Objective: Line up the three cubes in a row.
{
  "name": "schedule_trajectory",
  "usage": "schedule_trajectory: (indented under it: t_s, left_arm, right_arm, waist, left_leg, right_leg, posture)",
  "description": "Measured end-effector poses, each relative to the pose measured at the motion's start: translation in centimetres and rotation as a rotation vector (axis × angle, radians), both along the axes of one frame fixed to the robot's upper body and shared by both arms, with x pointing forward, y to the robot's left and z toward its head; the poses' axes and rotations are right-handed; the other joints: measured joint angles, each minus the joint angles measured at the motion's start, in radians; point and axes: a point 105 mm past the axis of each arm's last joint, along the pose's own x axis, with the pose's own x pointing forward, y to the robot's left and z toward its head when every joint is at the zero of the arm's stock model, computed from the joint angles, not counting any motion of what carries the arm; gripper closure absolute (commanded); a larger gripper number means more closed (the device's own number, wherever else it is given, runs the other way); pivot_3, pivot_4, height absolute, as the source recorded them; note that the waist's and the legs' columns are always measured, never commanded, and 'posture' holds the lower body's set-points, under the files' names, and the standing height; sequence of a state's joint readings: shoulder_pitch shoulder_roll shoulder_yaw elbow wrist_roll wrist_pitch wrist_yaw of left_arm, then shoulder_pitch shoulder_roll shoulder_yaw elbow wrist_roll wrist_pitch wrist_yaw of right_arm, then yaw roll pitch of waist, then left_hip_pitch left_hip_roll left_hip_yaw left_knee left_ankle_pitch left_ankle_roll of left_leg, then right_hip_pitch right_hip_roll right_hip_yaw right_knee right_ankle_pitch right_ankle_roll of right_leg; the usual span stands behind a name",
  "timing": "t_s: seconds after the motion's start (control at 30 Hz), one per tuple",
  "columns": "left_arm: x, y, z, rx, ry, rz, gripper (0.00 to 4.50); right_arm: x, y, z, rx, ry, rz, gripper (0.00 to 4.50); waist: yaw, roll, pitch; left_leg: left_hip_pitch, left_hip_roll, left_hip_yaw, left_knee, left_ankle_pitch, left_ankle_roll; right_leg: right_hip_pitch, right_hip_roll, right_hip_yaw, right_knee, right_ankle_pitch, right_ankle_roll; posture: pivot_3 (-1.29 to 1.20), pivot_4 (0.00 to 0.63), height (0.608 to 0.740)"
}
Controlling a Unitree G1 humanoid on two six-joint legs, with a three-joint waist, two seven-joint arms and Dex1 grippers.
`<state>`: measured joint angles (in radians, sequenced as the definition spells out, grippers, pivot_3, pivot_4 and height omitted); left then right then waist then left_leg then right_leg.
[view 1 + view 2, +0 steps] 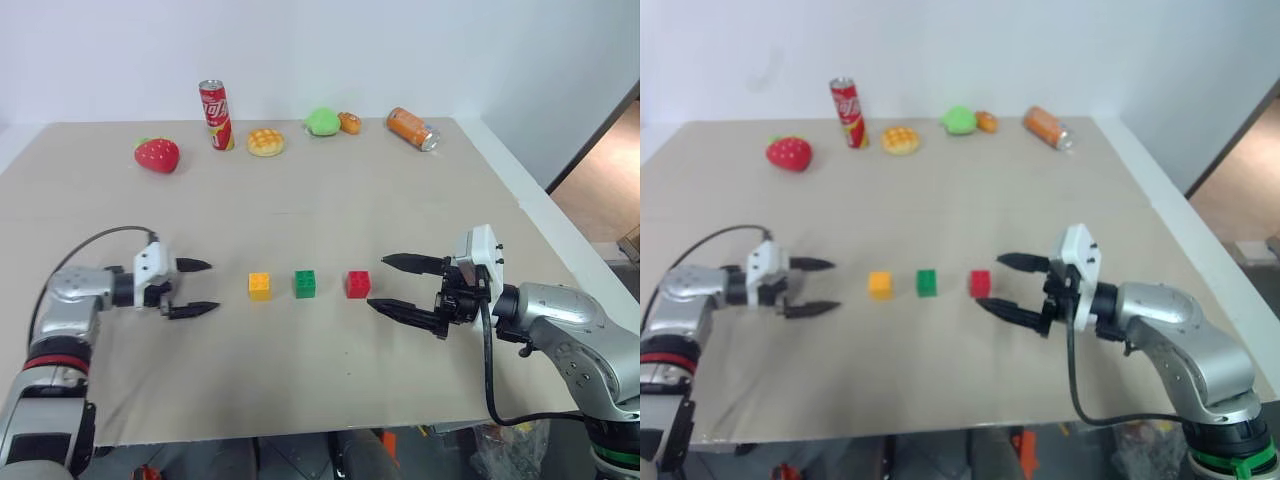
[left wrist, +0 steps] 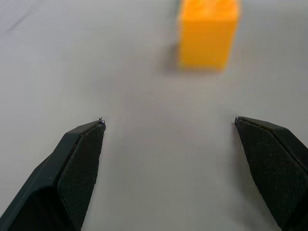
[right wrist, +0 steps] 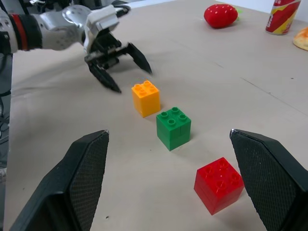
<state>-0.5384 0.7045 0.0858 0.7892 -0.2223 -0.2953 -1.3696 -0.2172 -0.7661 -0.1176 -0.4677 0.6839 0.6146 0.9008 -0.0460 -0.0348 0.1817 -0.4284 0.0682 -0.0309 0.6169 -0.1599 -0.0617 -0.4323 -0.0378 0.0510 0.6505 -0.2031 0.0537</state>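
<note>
Three studded cubes sit in a row on the tan table (image 1: 320, 210): yellow-orange cube (image 1: 260, 286), green cube (image 1: 305, 284), red cube (image 1: 358, 284). My left gripper (image 1: 198, 288) stands open a short way left of the yellow-orange cube (image 2: 208, 33), apart from it and holding nothing. My right gripper (image 1: 392, 284) is open just right of the red cube (image 3: 218, 184), not touching it. The right wrist view shows the green cube (image 3: 173, 127), the yellow-orange cube (image 3: 146, 97) and the left gripper (image 3: 130, 70) beyond them.
Along the table's far edge stand a toy strawberry (image 1: 157, 154), an upright red can (image 1: 215, 114), a waffle-patterned bun (image 1: 265, 141), a green and orange toy (image 1: 328, 122) and an orange can (image 1: 412, 128) on its side. The table's right edge (image 1: 520, 200) runs past my right arm.
</note>
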Motion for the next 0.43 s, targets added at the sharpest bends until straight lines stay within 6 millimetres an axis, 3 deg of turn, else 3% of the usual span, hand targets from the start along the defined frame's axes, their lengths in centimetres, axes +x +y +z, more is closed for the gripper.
schedule_trajectory:
  t_s: [0.07,0.1,0.17,0.23,0.33,0.43]
  left_arm:
    - [0.9,0.9,0.6,-0.127,-0.003,0.188,0.03]
    - [1.9,1.7,1.7,-0.237,-0.013,0.337,0.03]
    - [2.3,2.3,2.5,-0.285,-0.021,0.418,0.03]
    - [2.5,3.4,3.7,-0.402,-0.034,0.599,0.03]
    - [1.6,4.3,4.4,-0.506,-0.061,0.780,0.03]
    - [0.0,4.1,2.9,-0.533,-0.051,0.885,0.03]
  right_arm:
    - [1.3,-0.7,-0.1,0.011,-0.022,-0.076,0.32]
    - [3.0,-1.8,-0.3,0.038,-0.033,-0.186,0.32]
    - [4.0,-2.6,-0.5,0.055,-0.033,-0.255,0.32]
    - [6.9,-5.2,-0.2,0.138,-0.054,-0.471,0.32]
    - [9.4,-9.8,-0.2,0.241,-0.062,-0.775,0.32]
    - [9.8,-11.8,-1.2,0.310,-0.054,-0.929,0.32]
  waist:
    - [0.004,0.000,0.000]
    - [0.005,-0.001,0.000]
    - [0.010,-0.001,0.000]
    - [0.007,-0.001,0.000]
    - [0.005,-0.001,0.000]
    - [0.004,-0.001,0.000]
  left_leg:
    - [-0.001,0.000,0.000,0.001,0.000,0.000]
    - [-0.002,0.000,0.000,0.002,0.001,0.000]
    - [-0.002,-0.001,0.001,0.002,0.001,0.001]
    - [-0.001,-0.001,0.001,0.002,0.001,0.001]
    - [-0.001,-0.001,0.002,0.000,0.001,0.001]
    - [0.000,0.000,0.001,-0.003,0.001,0.001]
  right_leg:
    - [0.001,0.000,0.000,0.000,0.000,0.000]
    - [0.001,0.000,0.000,0.000,0.001,0.001]
    - [0.002,0.000,0.001,-0.001,0.001,0.001]
    - [0.002,-0.001,0.002,-0.001,0.002,0.002]
    - [0.002,0.000,0.002,-0.002,0.001,0.003]
    - [0.002,0.002,0.004,-0.002,0.000,0.005]
  posture:
    - [0.00,0.150,0.740]
    - [0.00,0.150,0.740]
    - [0.00,0.150,0.740]
    - [0.00,0.150,0.740]
    - [0.00,0.150,0.740]
    - [0.00,0.150,0.740]
